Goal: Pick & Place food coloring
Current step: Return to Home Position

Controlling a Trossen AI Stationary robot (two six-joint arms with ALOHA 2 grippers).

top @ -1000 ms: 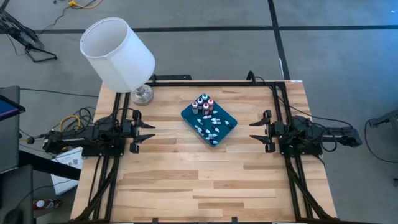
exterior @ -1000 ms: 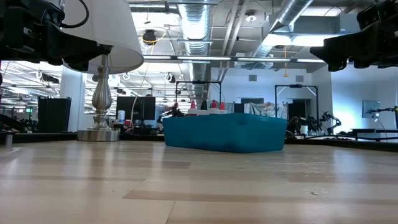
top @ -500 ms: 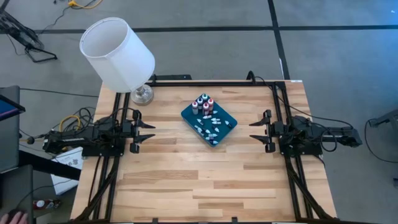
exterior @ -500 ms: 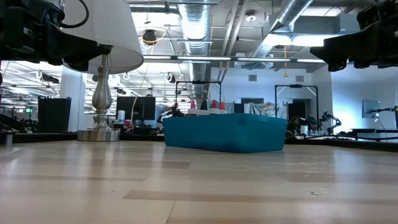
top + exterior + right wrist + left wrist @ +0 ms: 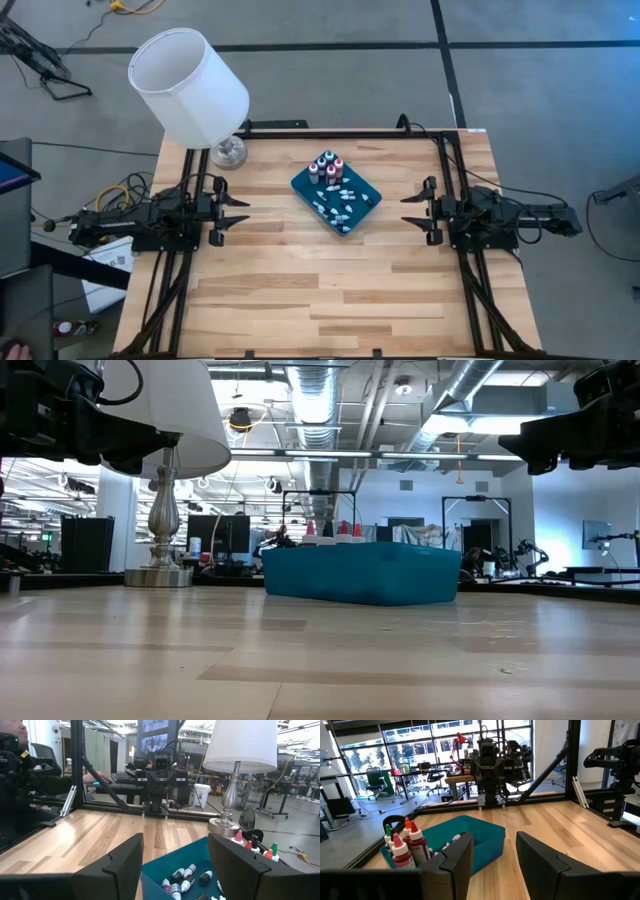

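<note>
A teal tray rests flat on the wooden table, a little beyond its middle. Several food coloring bottles stand upright in its far end, with red, pink and green caps; several smaller ones lie loose on its floor. My left gripper waits open at the table's left side, level, pointing at the tray. My right gripper waits open at the right side, also level and facing the tray. Neither gripper has anything between its fingers.
A lamp with a white shade and a silver base stands at the table's far left corner. A black frame runs along the far edge and down both sides. Bare wood lies between tray and near edge.
</note>
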